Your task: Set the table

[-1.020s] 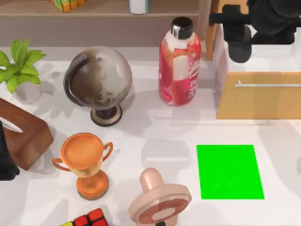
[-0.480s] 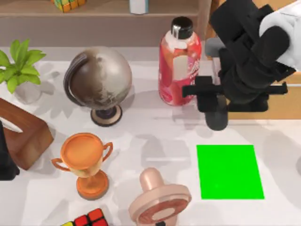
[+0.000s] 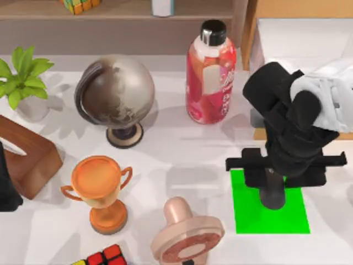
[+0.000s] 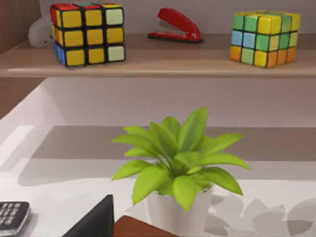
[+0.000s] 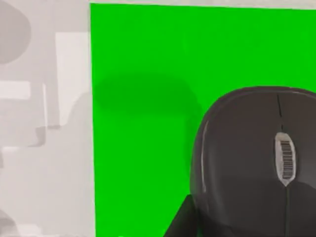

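**1 mouse over the green pad, release to come**

1 arm is at work. The right tool (image 3: pixel 273 185) hangs over the green pad (image 3: pixel 248 215) at the table's (image 3: pixel 182 149) right side, in front of the wooden cabinet (image 3: pixel 259 130). It pinches a black mouse (image 5: pixel 256 163). In the right wrist view the mouse sits close under the camera with a dark finger beside it. Its shadow falls apart from it on the green, so I judge that it is held above the pad and not yet resting on it.

The step in hand, as I read it, is placing the mouse on the pad. The next move calls for a straight descent until the mouse meets the green. Then the fingers must spread and the tool must lift clear without dragging the mouse. In the wrist view the mouse lies toward 1 side of the pad, so a small shift toward the middle may help.

The table spreads wide and white under everything. It carries a globe (image 3: pixel 116 94), a red bottle (image 3: pixel 210 77), a trophy (image 3: pixel 100 187) and a plant (image 3: pixel 22 74) well apart from the pad. The left arm (image 3: pixel 4 185) is parked at the table's left edge.
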You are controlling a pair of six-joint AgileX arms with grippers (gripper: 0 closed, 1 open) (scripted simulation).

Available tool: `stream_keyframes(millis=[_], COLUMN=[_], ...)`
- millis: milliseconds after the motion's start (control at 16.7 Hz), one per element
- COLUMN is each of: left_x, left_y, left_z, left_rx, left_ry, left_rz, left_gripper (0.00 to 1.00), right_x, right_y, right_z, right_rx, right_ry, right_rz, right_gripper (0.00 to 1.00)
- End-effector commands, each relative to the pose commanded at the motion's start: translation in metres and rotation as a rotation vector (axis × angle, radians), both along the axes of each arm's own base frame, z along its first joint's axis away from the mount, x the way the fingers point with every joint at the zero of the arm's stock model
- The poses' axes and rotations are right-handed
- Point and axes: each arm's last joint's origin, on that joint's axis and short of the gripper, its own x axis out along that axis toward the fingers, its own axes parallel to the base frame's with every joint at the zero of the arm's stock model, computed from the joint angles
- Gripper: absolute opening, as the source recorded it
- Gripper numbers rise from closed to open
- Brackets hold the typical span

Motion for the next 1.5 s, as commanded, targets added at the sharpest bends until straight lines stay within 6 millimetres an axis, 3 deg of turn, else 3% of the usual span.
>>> stream_keyframes(millis=[540,1500], left_x=[0.000,0.000], left_y=[0.000,0.000], left_z=[0.000,0.000], left_rx=[0.000,0.000], left_ry=[0.000,0.000], left_rz=[0.000,0.000], left_gripper=[1.00,1.00], right_x=[-0.001,0.005], right_y=[-0.001,0.002], right_z=[-0.001,0.025], right_rx=[-0.002,0.067], right_ry=[0.003,-0.106], right_rz=[-0.006,-0.005], right_gripper=[0.00,0.00])
